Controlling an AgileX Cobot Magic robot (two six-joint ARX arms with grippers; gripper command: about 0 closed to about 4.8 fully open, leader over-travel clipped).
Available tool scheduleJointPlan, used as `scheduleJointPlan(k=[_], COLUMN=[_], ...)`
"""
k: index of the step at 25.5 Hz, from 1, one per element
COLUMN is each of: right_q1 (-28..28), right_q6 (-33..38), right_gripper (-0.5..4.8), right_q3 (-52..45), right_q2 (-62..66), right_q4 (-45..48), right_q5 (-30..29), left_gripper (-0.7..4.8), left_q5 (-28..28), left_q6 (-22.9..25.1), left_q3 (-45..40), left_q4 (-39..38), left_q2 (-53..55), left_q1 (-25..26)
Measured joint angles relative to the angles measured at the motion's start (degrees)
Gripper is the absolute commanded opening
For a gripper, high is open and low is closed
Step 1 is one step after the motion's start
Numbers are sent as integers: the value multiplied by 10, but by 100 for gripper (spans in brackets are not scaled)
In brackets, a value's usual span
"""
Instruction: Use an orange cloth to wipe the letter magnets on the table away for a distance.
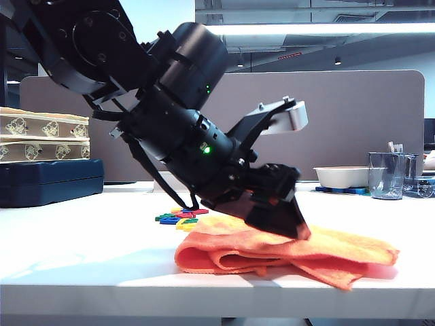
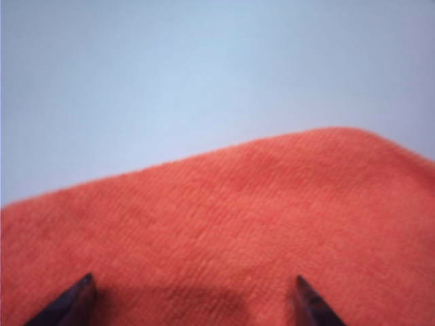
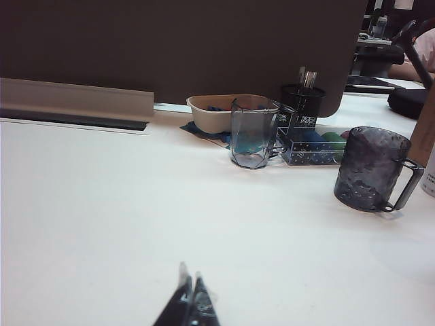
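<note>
Orange microfibre fills my left wrist view: the big, loosely folded orange cloth (image 2: 272, 224) lies directly under my left end effector (image 2: 194, 299), whose two dark fingertips (image 2: 76, 299) stand spread wide, pinching nothing, right at the fabric. From the exterior camera the left end effector (image 1: 282, 217) is down on the cloth's top fold, and the cloth's long axis runs across the white worktop (image 1: 81, 251), side to side. The small cluster of red, blue, green and yellow plastic letter magnets (image 1: 178, 219) sits just beyond the cloth's left end, farther from the camera. So I judge the push must carry the cloth that way. My right end effector (image 3: 189, 302), pressed together, rests far off.
</note>
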Motion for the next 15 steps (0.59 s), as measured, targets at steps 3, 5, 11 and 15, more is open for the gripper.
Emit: scheduleJointPlan(k=[3,5,11,15], right_q1=[0,0,0,0], right_q6=[0,0,0,0], right_gripper=[-5,-5,-5,-5], right_q3=[0,0,0,0], right_q2=[0,0,0,0], right_q4=[0,0,0,0], right_q5=[0,0,0,0], left_gripper=[322,255,112,82], left_q5=[0,-1,-19,-19], left_q6=[-8,-8,-8,-6], left_q3=[0,0,0,1], left_q4=[-18,-24,-19,-4], left_q2=[0,0,2,13], left_q1=[-5,-8,-8,-8])
